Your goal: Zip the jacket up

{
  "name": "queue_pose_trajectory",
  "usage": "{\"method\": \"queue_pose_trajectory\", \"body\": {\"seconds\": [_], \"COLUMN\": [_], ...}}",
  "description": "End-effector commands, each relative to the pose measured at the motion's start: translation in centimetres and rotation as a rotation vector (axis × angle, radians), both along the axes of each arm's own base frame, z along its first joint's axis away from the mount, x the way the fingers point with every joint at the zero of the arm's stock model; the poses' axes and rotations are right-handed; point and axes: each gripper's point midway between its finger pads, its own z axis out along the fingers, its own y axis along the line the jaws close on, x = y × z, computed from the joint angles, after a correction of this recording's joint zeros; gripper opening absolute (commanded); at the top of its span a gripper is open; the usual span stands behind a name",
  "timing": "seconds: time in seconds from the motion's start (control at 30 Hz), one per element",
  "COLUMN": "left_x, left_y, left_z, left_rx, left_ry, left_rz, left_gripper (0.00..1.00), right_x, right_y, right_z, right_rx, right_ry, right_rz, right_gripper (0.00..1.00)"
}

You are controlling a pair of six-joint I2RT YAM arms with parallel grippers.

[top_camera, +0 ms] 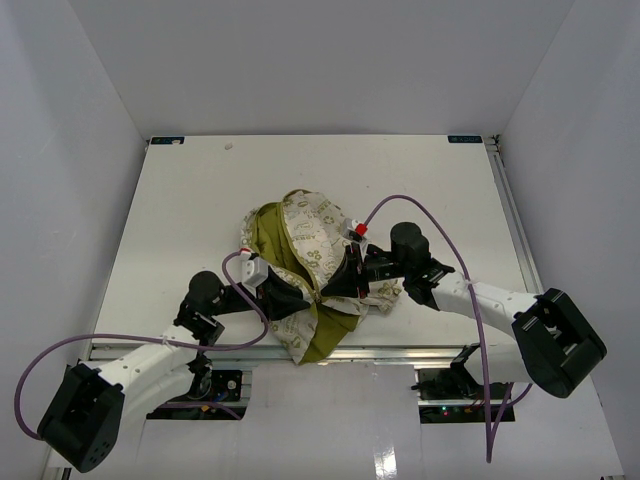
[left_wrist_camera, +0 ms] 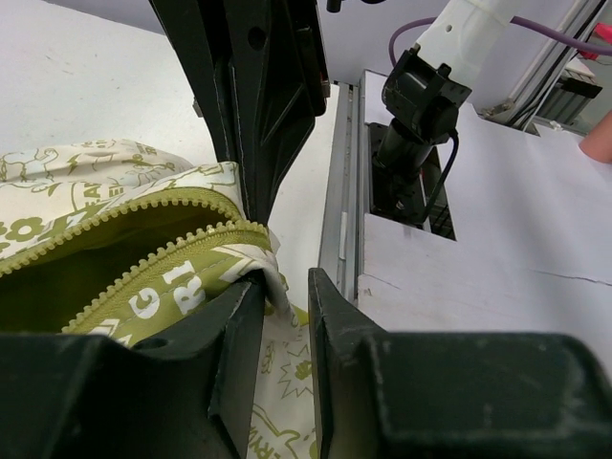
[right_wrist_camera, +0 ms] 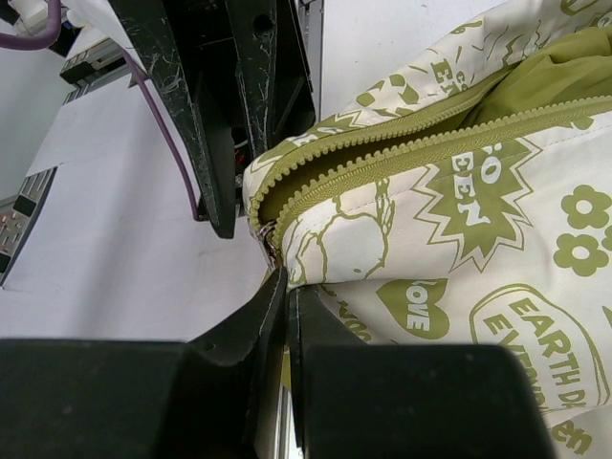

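The jacket (top_camera: 312, 238) lies bunched in the middle of the table, cream with olive prints, its olive lining showing. Both grippers meet at its near hem. My left gripper (top_camera: 303, 296) is open: in the left wrist view a gap shows between its jaws (left_wrist_camera: 285, 287), and a fold of the jacket (left_wrist_camera: 115, 277) rests against the left finger (left_wrist_camera: 239, 335). My right gripper (right_wrist_camera: 289, 279) is shut at the bottom of the olive zipper (right_wrist_camera: 382, 158), where the metal zipper pull (right_wrist_camera: 269, 239) runs down into its jaws. Above the slider the zipper teeth stand apart.
The white table (top_camera: 200, 200) ends just in front of the grippers at a metal rail (left_wrist_camera: 344, 191). The right arm's base (left_wrist_camera: 421, 105) stands beyond the rail. Purple cables (top_camera: 420, 205) loop over both arms. White walls enclose three sides.
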Motion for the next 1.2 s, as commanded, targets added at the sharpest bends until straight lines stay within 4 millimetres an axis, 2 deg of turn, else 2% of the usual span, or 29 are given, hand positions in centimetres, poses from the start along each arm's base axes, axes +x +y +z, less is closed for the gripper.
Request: {"method": "queue_pose_trajectory", "body": {"seconds": [0.0, 0.23, 0.53, 0.6, 0.7, 0.77, 1.17], "left_x": [-0.4, 0.5, 1.4, 1.6, 1.9, 1.9, 1.3], "left_y": [-0.2, -0.2, -0.3, -0.3, -0.4, -0.4, -0.5], "left_z": [0.5, 0.4, 0.1, 0.1, 0.1, -0.2, -1.3], "left_rx": [-0.012, -0.009, -0.008, -0.01, -0.006, 0.004, 0.05], "left_ry": [-0.012, 0.013, 0.047, 0.047, 0.052, 0.061, 0.059], "left_rz": [-0.029, 0.013, 0.057, 0.067, 0.074, 0.074, 0.021], "left_gripper": [0.38, 0.44, 0.45, 0.42, 0.13, 0.01, 0.0], "right_x": [0.8, 0.8, 0.8, 0.8, 0.8, 0.9, 2.4], "right_y": [0.5, 0.6, 0.8, 0.8, 0.9, 1.0, 1.7], "right_z": [1.9, 1.7, 1.4, 1.4, 1.5, 1.6, 4.6], "right_rx": [0.054, 0.055, 0.046, 0.046, 0.045, 0.046, 0.08], "right_ry": [-0.072, -0.064, -0.06, -0.057, -0.056, -0.059, -0.11], "right_rz": [0.007, -0.003, -0.011, -0.013, -0.013, -0.013, -0.055], "right_gripper": [0.08, 0.08, 0.08, 0.08, 0.08, 0.08, 0.08]}}
